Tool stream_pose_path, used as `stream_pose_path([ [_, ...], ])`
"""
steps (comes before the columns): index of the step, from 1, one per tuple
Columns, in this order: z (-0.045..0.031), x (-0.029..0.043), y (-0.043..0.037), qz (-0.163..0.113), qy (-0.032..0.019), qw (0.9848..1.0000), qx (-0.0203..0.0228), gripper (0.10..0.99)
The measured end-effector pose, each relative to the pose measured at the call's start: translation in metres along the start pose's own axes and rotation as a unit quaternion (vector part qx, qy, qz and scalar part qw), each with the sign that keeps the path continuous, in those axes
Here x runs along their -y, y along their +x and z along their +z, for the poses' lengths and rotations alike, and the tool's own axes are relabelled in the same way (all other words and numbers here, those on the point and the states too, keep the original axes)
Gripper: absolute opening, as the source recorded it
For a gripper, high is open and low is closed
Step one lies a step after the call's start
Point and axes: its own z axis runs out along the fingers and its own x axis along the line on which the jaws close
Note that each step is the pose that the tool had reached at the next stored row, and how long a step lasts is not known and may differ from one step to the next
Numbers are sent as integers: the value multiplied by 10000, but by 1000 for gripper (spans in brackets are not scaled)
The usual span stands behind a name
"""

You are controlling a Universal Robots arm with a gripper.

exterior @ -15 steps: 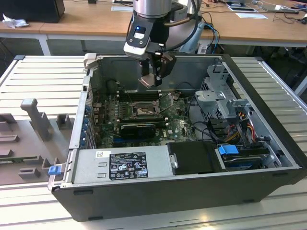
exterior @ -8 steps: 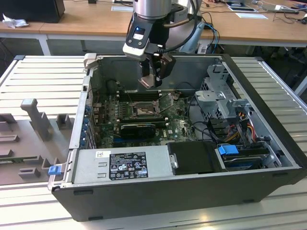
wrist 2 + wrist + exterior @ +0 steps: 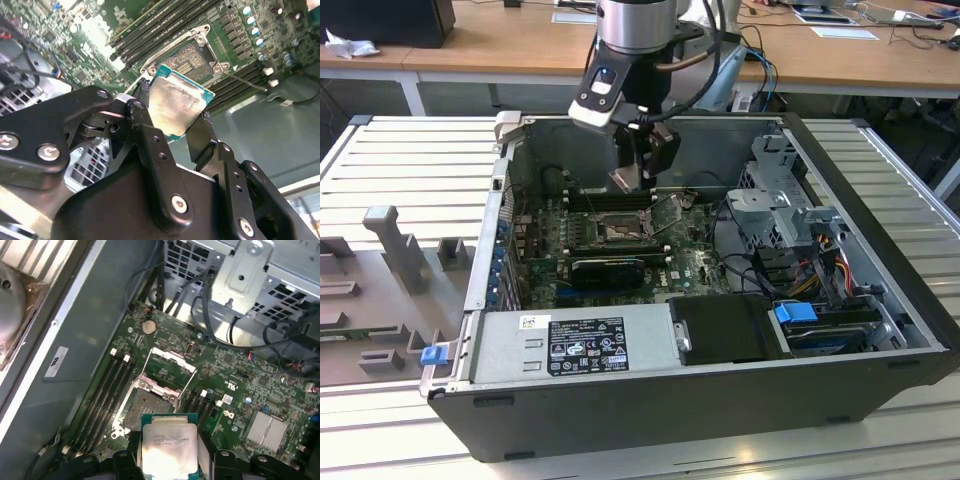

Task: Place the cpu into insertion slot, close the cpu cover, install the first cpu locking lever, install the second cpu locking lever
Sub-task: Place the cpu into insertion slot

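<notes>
Step one in hand: end effector (image 3: 174, 106) clamped on cpu (image 3: 170, 442), hanging above open slot (image 3: 150, 407), apart; cover (image 3: 172, 362) raised. Seating likely calls for square alignment, gentle descent.

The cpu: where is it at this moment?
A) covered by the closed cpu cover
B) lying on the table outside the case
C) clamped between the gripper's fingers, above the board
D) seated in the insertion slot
C: in the second wrist view the gripper is shut on the cpu, which hangs in the air, and the insertion slot beyond it shows its bare pin field.
</notes>
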Motion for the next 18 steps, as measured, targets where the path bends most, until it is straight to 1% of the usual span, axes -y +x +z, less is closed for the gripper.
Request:
stream_pose_path([
  [3, 43, 4, -1, 248, -4, 9997, 22, 533],
  [4, 53, 5, -1, 274, -4, 9996, 24, 533],
  [6, 112, 10, -2, 281, -4, 9996, 25, 533],
  [8, 149, 13, -1, 306, -3, 9995, 26, 533],
  [9, 160, 14, -1, 460, -5, 9989, 40, 533],
  [11, 174, 15, -2, 636, -8, 9980, 55, 533],
  [13, 196, 17, -2, 860, -12, 9963, 75, 533],
  [15, 233, 20, -3, 1166, -18, 9931, 102, 533],
  [17, 263, 23, -3, 1352, -21, 9908, 118, 533],
  [18, 289, 25, -4, 1483, -22, 9889, 129, 533],
])
